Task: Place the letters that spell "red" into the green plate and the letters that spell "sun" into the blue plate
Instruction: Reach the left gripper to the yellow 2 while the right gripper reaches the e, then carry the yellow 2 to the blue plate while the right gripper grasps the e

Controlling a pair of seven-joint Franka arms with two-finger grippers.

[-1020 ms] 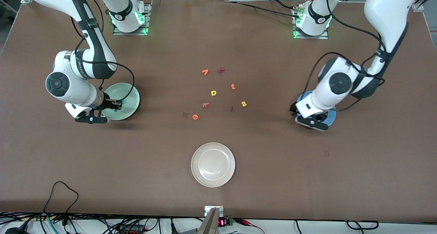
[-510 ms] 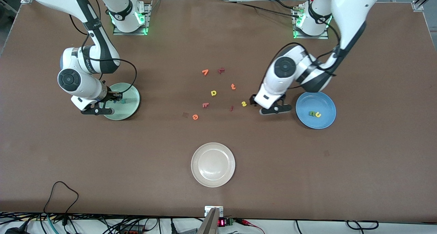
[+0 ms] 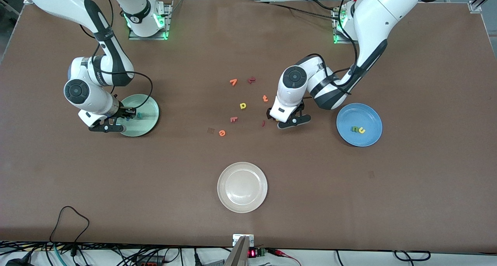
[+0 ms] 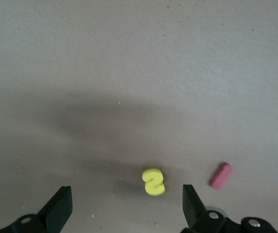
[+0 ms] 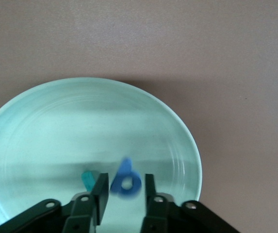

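Clutter around yellow "s" [image 4: 153, 182]: pink stick [image 4: 220, 175] beside it, left gripper [image 4: 124, 208] wide open, empty, above; right gripper [image 5: 124, 196] part-open around blue "d" [image 5: 126, 181] over green plate [image 5: 41, 126].

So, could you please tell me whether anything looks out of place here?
Nothing damaged or spilled. The pink stick-shaped piece beside the yellow "s" lies tilted, and loose letters, including the orange "e", lie scattered mid-table.
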